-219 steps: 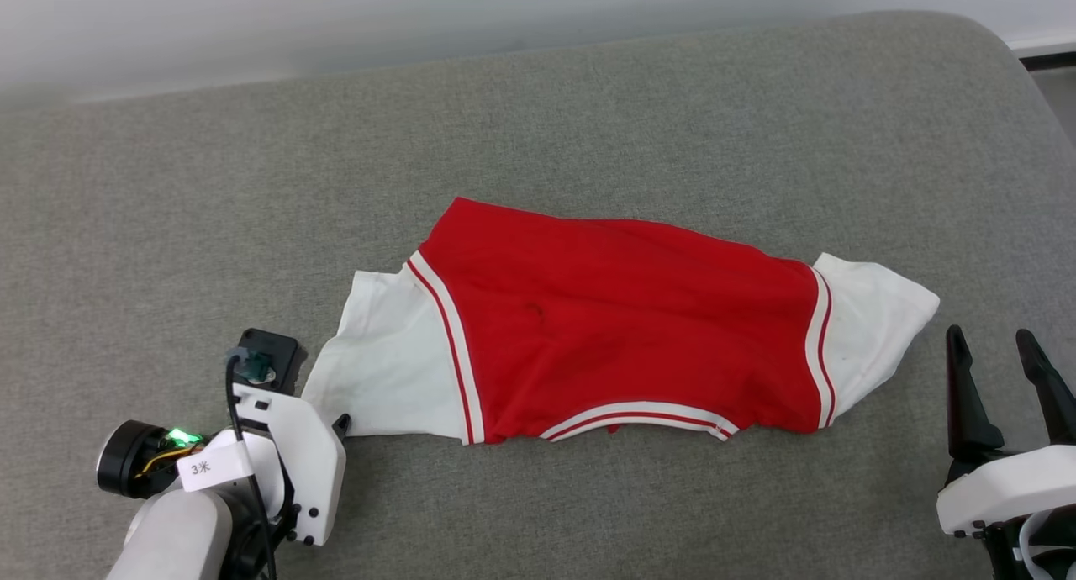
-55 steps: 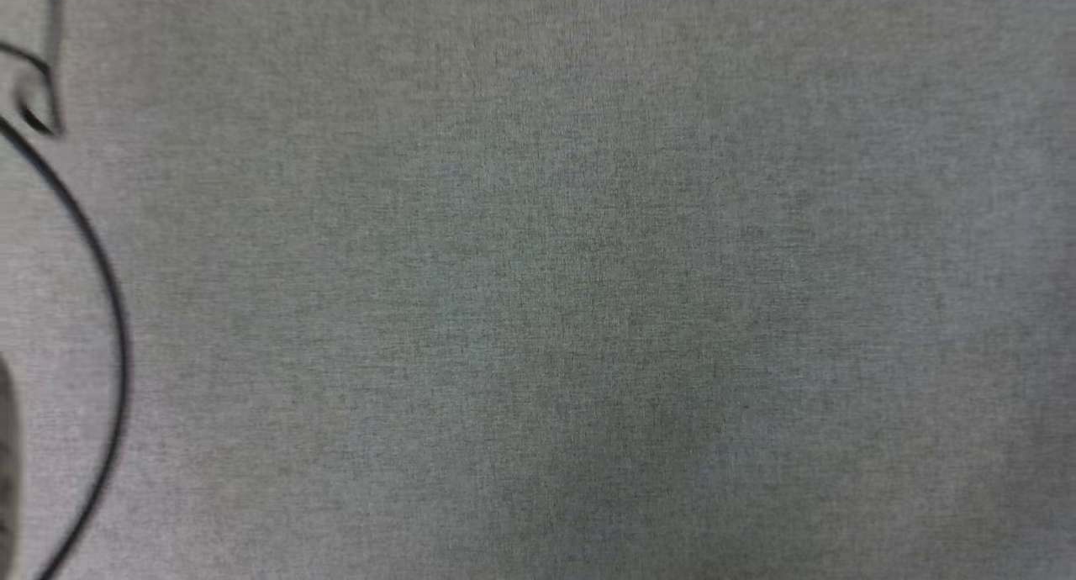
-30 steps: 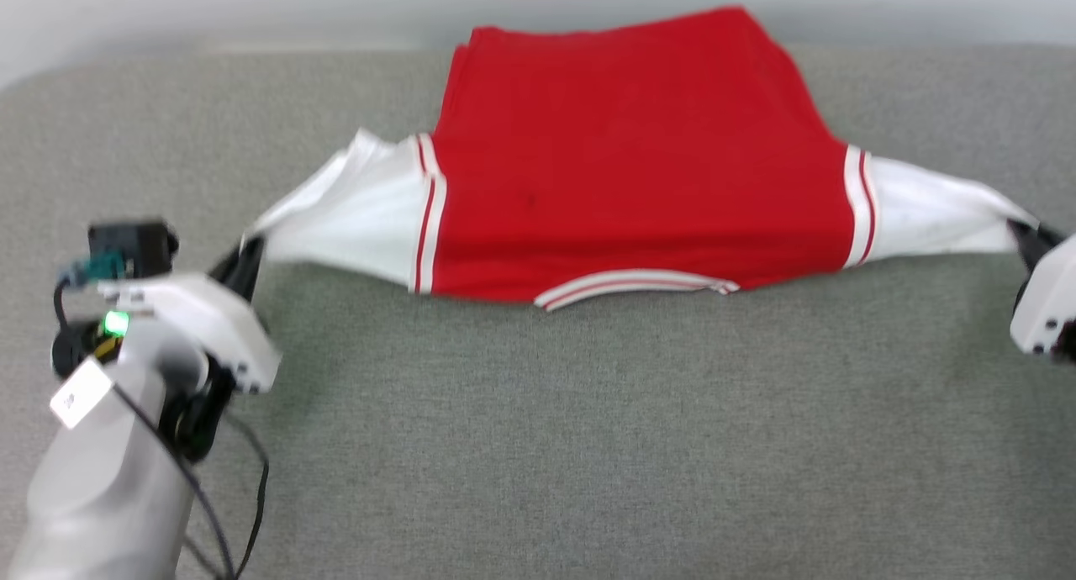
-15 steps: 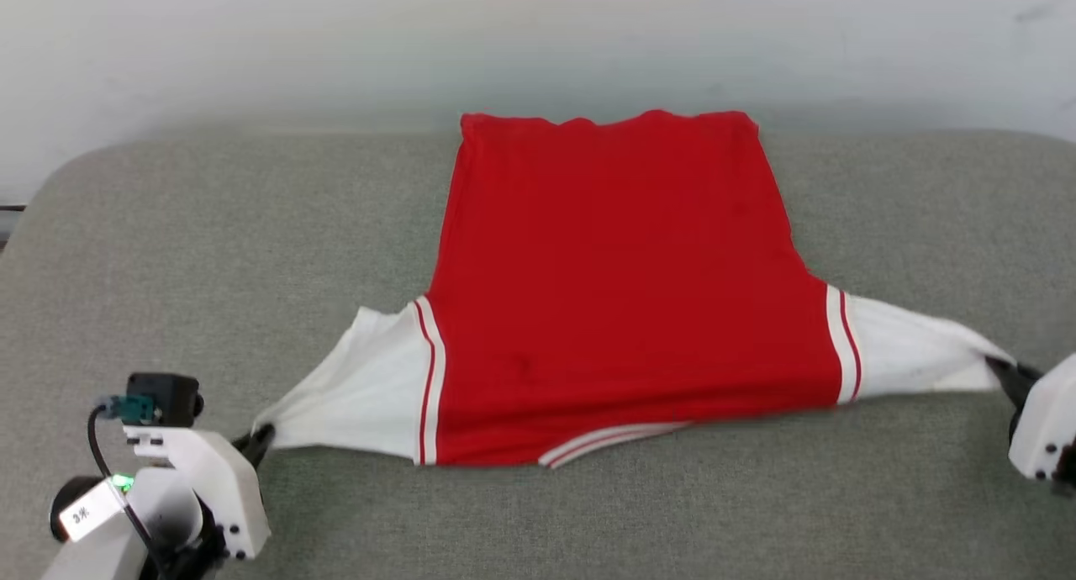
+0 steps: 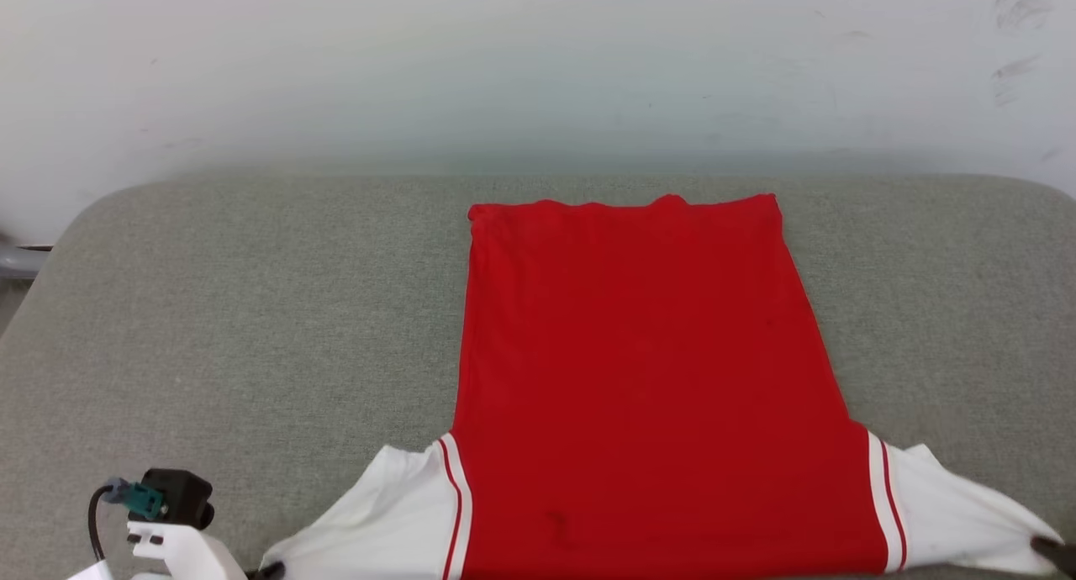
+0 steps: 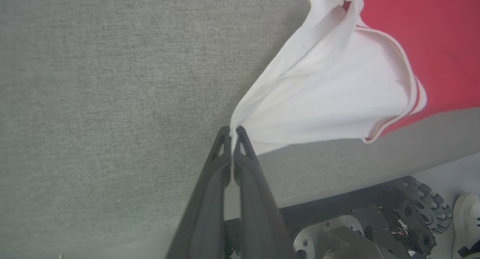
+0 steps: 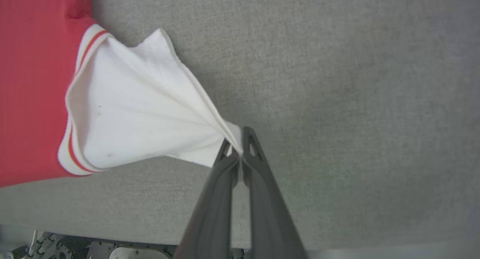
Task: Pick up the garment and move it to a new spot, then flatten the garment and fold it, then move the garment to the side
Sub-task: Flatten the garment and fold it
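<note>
Garment [image 5: 639, 378] lies spread on the grey counter [image 5: 252, 311], hem toward its far edge, each white sleeve [image 6: 318, 97] pinched in the clenched fingers of the left gripper [image 6: 231, 130] and right gripper [image 7: 240, 137] at its near edge; uneven pulling could slip a sleeve free or rumple the body.

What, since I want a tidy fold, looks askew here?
The shirt lies mostly flat, but its white sleeves are stretched into wrinkled points, pinched in the left gripper and right gripper.
</note>
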Tool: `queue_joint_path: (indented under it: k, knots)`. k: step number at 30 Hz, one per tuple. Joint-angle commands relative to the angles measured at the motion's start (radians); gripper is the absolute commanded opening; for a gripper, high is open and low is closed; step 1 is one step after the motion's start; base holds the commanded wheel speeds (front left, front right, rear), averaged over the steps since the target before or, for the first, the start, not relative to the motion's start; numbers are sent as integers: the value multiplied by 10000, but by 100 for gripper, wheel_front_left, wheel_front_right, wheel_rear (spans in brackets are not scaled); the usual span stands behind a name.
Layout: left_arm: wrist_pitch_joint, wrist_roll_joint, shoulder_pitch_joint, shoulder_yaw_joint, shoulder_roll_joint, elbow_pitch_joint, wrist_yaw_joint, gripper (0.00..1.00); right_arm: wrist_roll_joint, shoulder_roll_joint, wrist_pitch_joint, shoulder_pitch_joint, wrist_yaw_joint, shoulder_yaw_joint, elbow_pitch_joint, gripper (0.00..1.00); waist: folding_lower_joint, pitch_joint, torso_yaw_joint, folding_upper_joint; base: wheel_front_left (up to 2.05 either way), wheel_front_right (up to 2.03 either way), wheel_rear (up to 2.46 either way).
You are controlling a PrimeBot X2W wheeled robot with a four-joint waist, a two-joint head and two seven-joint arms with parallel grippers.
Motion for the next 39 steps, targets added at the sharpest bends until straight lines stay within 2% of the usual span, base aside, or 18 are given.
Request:
queue_joint_path:
  k: [1,7,13,14,15,21,28,32,39]
  knots:
    - [193,-126,285,144,219,-241,157,0,-79,-183,299,399,-27,-228,-177,0,1,-3,8,-1,0,0,0]
    - [717,-537,987,52,244,-1405,381,0,-438,207,1152,1225,-25,-1212,-1238,0,1,154,14,-1,0,0,0]
    - [858,-634,994,-82,155,-1961,348,0,-918,602,1754,1352,-24,-1764,-2005,0,1,452,20,-1,0,0,0]
    - [871,-645,947,-111,154,-2092,316,0,-1005,647,1892,1300,-24,-1831,-2193,72,1,547,25,-1,0,0,0]
    - [911,-653,894,-138,152,-2232,288,0,-1035,694,2104,1255,-25,-1893,-2347,100,1,650,38,-1,0,0,0]
    - [1106,-474,453,-298,254,-3213,205,0,-1220,736,2970,275,-19,-2141,-3908,100,1,1694,244,-1,0,0,0]
    - [1389,-98,-213,-509,398,-4275,175,0,-1548,860,4263,-2136,-19,-1874,-5176,100,1,3201,789,-1,0,0,0]
    - [1510,115,-560,-665,393,-4772,125,0,-1975,891,5052,-3968,-19,-1578,-4868,100,1,4031,1215,-1,0,0,0]
    - [1527,505,-1275,-1031,193,-5232,-91,0,-3072,850,5655,-6809,-19,-1582,-3336,100,1,5215,2104,-1,0,0,0]
